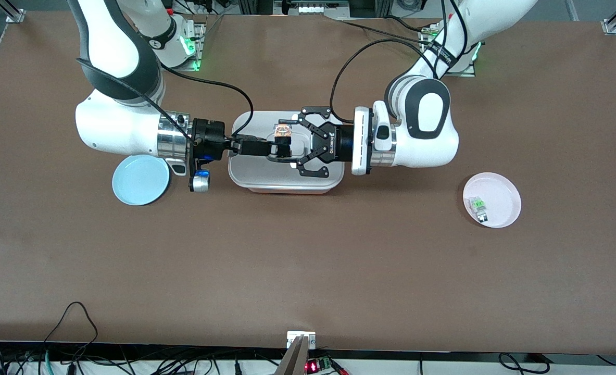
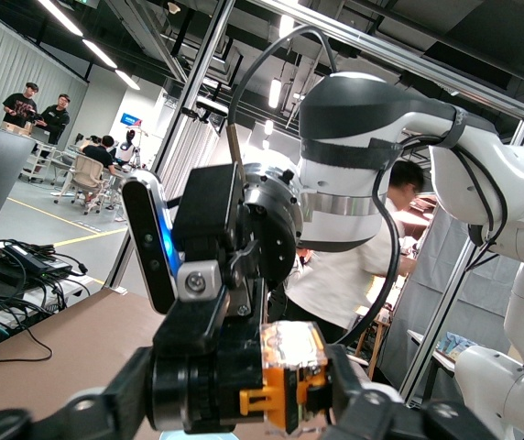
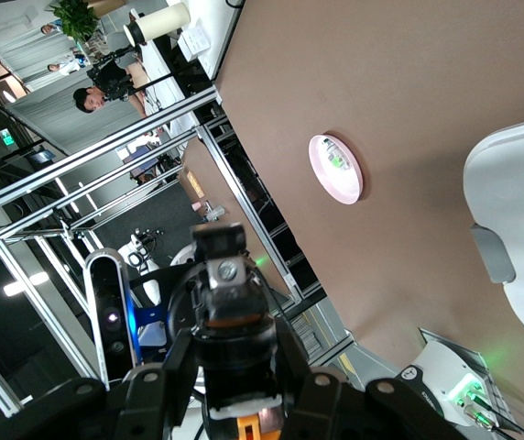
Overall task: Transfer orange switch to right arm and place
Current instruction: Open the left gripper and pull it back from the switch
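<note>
- Right gripper: narrow black fingers clamped on the orange switch, in the air over the white lidded box at mid-table.
- Orange switch: a tiny dark block with a glowing orange part, held by the right one of the two grippers, which meet tip to tip; in the left wrist view it sits at.
- Left gripper: its linkage fingers stand part-way apart around the switch. They do not touch it.
- Step in hand, as judged: the handover, with the right gripper's hold made and the left one letting go.
- Doing it well: the left fingers should part fully and draw straight back along their own axis, so no fingertip drags the switch askew. The right arm should hold its position until there is a clear gap.
- Blue plate: on the table just beside the right wrist, a likely place to set the switch.
- Pink plate: toward the left arm's end, holding a clear-and-green switch.
</note>
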Robot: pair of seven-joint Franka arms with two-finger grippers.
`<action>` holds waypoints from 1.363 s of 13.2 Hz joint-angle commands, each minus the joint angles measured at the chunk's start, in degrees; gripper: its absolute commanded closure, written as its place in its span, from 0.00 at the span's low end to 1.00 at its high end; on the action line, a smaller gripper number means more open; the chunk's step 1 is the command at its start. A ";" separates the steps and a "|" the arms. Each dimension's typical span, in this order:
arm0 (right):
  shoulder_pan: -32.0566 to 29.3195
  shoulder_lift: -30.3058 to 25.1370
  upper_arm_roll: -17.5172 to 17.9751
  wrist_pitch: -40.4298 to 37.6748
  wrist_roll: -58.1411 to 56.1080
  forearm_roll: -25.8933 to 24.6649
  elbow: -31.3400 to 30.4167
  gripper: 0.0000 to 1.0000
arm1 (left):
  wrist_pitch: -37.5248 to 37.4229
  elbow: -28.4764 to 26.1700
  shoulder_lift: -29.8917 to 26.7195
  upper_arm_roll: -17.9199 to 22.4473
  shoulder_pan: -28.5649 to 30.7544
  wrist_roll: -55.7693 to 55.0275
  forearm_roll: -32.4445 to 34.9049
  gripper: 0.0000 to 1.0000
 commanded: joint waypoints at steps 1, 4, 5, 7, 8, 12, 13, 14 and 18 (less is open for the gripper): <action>0.04 -1.33 0.47 -0.11 0.37 1.22 -0.09 0.76 | 0.70 -0.57 -0.42 -0.23 -0.11 2.82 -1.73 0.00; -0.05 -1.68 0.47 -0.11 0.37 1.31 0.08 0.76 | 0.52 -0.66 -0.60 -0.23 0.42 2.12 -1.73 0.00; -0.05 -1.86 0.38 -0.11 0.37 1.31 0.08 0.76 | 0.17 -0.66 -0.77 -0.23 0.94 0.99 -1.64 0.00; -0.05 -2.12 0.29 -0.02 0.02 1.22 0.08 0.76 | -0.36 -0.92 -1.38 -0.14 2.44 -1.47 -0.86 0.00; -0.05 -2.12 -0.15 -0.11 -0.33 1.22 0.08 0.76 | -1.75 -1.18 -1.73 -0.05 3.14 -1.74 -0.76 0.00; -0.22 -2.91 -0.94 -0.11 -0.25 0.61 0.08 0.76 | -5.97 -2.24 -2.44 -0.14 6.91 -5.15 4.57 0.00; -0.22 -3.00 -1.38 -0.11 -0.25 0.61 0.08 0.76 | -7.72 -1.63 -2.44 -0.14 8.32 -7.87 8.25 0.00; -0.22 -3.00 -1.55 -0.11 -0.25 0.61 0.08 0.76 | -9.22 -1.45 -2.35 -0.14 9.55 -9.99 10.73 0.00; -0.22 -3.18 -1.56 -0.11 -0.25 0.00 -0.09 0.76 | -12.92 -1.45 -2.18 0.03 11.58 -12.37 14.87 0.00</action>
